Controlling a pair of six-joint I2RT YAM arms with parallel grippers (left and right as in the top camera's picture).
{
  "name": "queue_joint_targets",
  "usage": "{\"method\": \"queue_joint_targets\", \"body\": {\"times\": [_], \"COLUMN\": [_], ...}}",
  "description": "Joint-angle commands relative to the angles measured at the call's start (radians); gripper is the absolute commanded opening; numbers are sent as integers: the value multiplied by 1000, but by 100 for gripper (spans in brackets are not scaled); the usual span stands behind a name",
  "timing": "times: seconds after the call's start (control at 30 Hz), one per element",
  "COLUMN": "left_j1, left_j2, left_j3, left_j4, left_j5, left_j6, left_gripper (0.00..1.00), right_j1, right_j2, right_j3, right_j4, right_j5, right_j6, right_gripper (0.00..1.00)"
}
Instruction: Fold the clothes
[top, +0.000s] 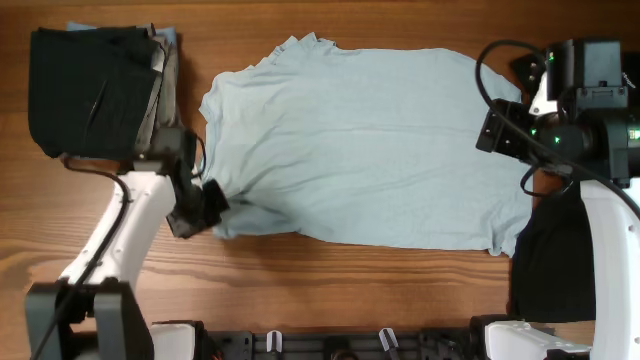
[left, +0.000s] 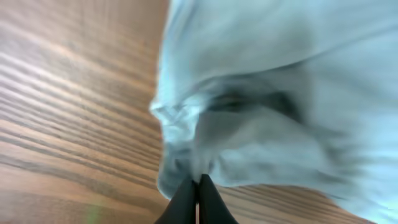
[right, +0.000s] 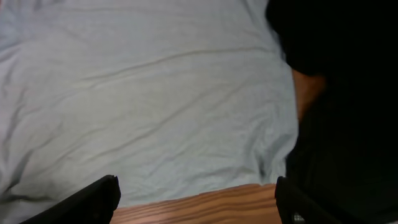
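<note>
So the blue tee (top: 360, 140) is spread flat on the counter (top: 330, 300). Left hand (top: 212, 200) is clenched on the tee's lower-left corner, with the fabric bunched up there. Right hand (right: 196, 205) hangs wide apart over the tee's right edge, gripping nothing. The black tee (top: 555, 260) is just beside that edge.

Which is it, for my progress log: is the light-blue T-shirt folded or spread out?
Spread out: the light-blue T-shirt lies flat across the table, no fold made; the left gripper pinches one bunched edge.
</note>
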Motion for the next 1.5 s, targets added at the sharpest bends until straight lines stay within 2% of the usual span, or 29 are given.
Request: {"method": "queue_joint_targets", "body": {"times": [0.0,0.2,0.3,0.4,0.47,0.53,0.63,0.7,0.8,0.93,1.03,1.1,1.17,1.2,1.23,1.47], "left_j1": [4,4,4,3,2,1,19,44,79,89,86,86,86,86,86,90], "left_j2": [-66,-96,-95,-94,-91,-86,-80,-68,-31,30,61,67,67,66,66,28], "left_j3": [143,213,213,209,186,130,31,-29,-94,-129,-129,-129,-129,-129,-129,-66], "left_j4": [-30,-37,-42,-72,-103,-102,-25,23,85,136,168,173,174,173,172,105], "left_j5": [13,42,42,38,14,-37,-70,-44,34,42,47,57,97,117,132,177], "left_j6": [35,35,36,66,64,51,-14,-69,-72,-71,-71,-67,-28,-16,-14,27], "left_gripper": [4,4,4,26,48,65,74,70,60,58,52,41,22,8,4,4], "right_j1": [-60,-167,-208,-222,-221,-220,-220,-220,-220,-220,-220,-220,-220,-220,-220,-220], "right_j2": [28,98,149,189,202,201,201,201,201,201,201,201,201,201,201,201], "right_j3": [2,2,-7,-39,-54,-66,-68,-68,-68,-68,-68,-68,-68,-68,-68,-68], "right_j4": [-16,-84,-99,-81,-75,-65,-61,-61,-58,-46,-42,-40,-37,-37,-37,-31], "right_j5": [51,48,-6,-118,-146,-153,-153,-153,-153,-153,-152,-152,-152,-152,-152,-152], "right_j6": [44,43,4,-66,-77,-77,-77,-79,-80,-80,-82,-82,-81,-82,-81,-83], "right_gripper": [86,89,87,84,84,84,84,85,86,86,86,86,86,86,86,87]}}
